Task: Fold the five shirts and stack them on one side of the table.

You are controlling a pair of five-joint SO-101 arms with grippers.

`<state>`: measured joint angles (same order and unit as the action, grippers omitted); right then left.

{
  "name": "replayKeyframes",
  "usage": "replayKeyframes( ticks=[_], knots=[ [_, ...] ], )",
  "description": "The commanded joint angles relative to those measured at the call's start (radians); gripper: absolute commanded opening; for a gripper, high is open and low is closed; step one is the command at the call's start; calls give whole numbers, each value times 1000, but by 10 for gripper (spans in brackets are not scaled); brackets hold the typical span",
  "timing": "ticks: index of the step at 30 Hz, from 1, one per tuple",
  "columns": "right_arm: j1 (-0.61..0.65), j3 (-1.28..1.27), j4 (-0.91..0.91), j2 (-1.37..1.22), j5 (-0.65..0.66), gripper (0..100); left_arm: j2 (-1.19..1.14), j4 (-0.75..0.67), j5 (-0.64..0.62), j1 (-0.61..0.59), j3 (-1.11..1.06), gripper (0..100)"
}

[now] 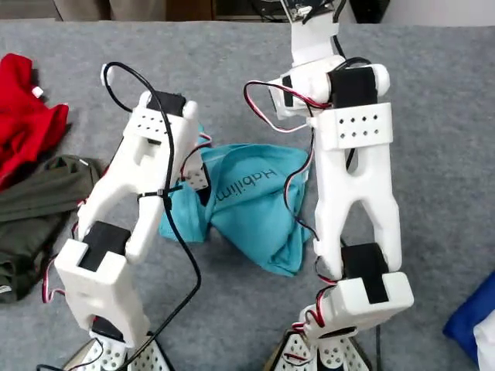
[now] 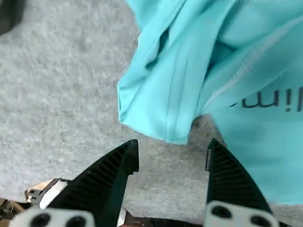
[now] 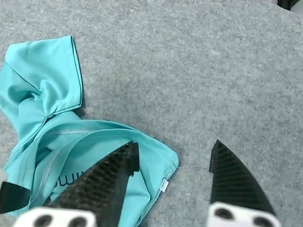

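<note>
1. High view: the teal shirt [image 1: 255,205] is lying crumpled mid-table on the grey table cover [image 1: 433,93], sitting between the two arms with its printed side facing up.
2. High view: the left arm [image 1: 131,201] is leaning over the teal shirt's left edge. The right arm [image 1: 356,178] is stretching along the shirt's right side, with its wrist sitting past the shirt's far edge.
3. High view: the red shirt [image 1: 23,116] is lying bunched at the table's left edge, and the olive shirt [image 1: 39,209] is touching it on the side nearer the arm bases. Both are looking unfolded. The blue shirt [image 1: 472,313] is poking in at the right edge, well apart from the teal one.
4. Left wrist view: the left gripper [image 2: 173,144] is standing partly open and gripping nothing. It is hanging over bare grey cover, and a folded edge of the teal shirt [image 2: 189,71] is lying just beyond the fingertips, not between them. I cannot tell whether it is touching the tips.
5. Right wrist view: the right gripper [image 3: 176,143] is also partly open and holding nothing. One finger [image 3: 109,175] is sitting over the corner of the teal shirt [image 3: 94,137], and the other is hanging over bare cover. A white label [image 3: 164,185] is sticking out at that corner. A sleeve [image 3: 47,80] is lying flat farther off.
</note>
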<state>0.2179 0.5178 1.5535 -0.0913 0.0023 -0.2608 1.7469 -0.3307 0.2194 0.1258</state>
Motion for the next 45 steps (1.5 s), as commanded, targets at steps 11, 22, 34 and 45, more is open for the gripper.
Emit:
replayKeyframes(
  ticks=[11, 22, 34, 45],
  knots=[
    [16, 31, -14, 2, 8, 253, -147, -138, 5, 9, -77, 236],
    [18, 31, -15, 2, 6, 253, -163, -132, 103, 2, -68, 19],
    [102, -13, -451, -326, -137, 253, 74, 11, 282, -132, 6, 19],
    [252, 315, -620, -756, -285, 253, 354, 11, 382, -170, -186, 19]
  ],
)
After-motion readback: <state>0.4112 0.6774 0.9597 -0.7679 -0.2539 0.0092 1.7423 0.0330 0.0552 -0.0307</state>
